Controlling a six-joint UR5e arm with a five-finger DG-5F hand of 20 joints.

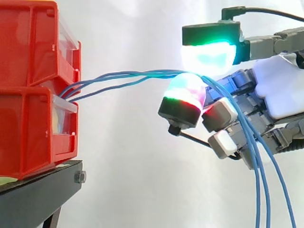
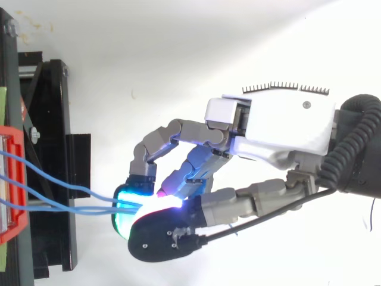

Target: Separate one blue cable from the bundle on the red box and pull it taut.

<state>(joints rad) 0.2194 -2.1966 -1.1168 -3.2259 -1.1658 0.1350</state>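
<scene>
White curtain point(image 1: 133, 38) behind | red bins point(image 1: 28, 95) stacked on black stand point(image 1: 38, 194), blue cables point(image 1: 156, 72) led out from between them | these are pinched between glowing pads of curled hand point(image 1: 280, 90), ends hung down.

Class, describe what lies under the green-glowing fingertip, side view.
Blue cables pass beneath it, across another glowing pad of the hand. That pad covers part of them.

Side cam is set level with the work and pretty close in: the stacked red bins point(image 1: 33, 85) are cropped at the left, the hand point(image 1: 280, 90) is cut off at the right, and the white curtain point(image 1: 133, 28) is faced. Top cam is aimed straight down, just as near. Shared by both: bin fronts, blue cables point(image 1: 156, 73), hand, black stand point(image 1: 33, 199).
</scene>
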